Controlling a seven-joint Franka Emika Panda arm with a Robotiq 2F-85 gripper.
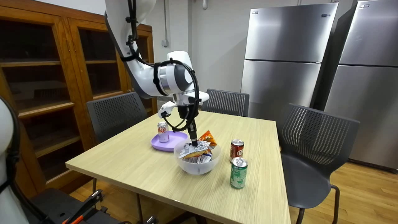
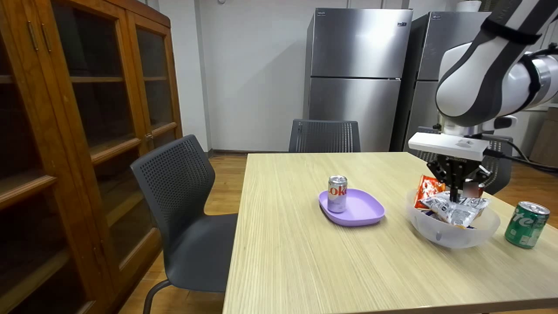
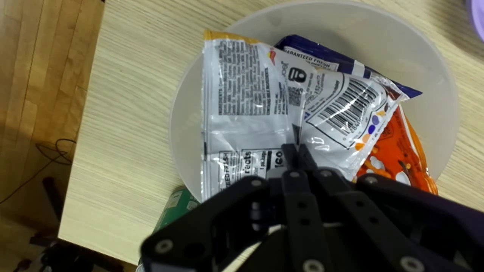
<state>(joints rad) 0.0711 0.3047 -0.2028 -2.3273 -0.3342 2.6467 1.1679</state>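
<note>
Wrist view: gripper (image 3: 298, 152) closed, pinching a fold of the silver snack bag (image 3: 261, 126), mid-frame over the frosted bowl (image 3: 431, 81). Judged light, pliant, slippery — contents likely crushable; raised fold or edge seam suits gripping.

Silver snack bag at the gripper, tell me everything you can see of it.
The silver snack bag looks like shiny, creased film, with an orange-yellow strip along one end. Its printed side shows in the wrist view: a barcode, fine print and part of a nutrition panel. It lies askew at the top of the translucent bowl, overlapping a dark blue bag and an orange bag. The closed gripper appears to pinch its middle. Whether it touches the bowl is unclear.
</note>
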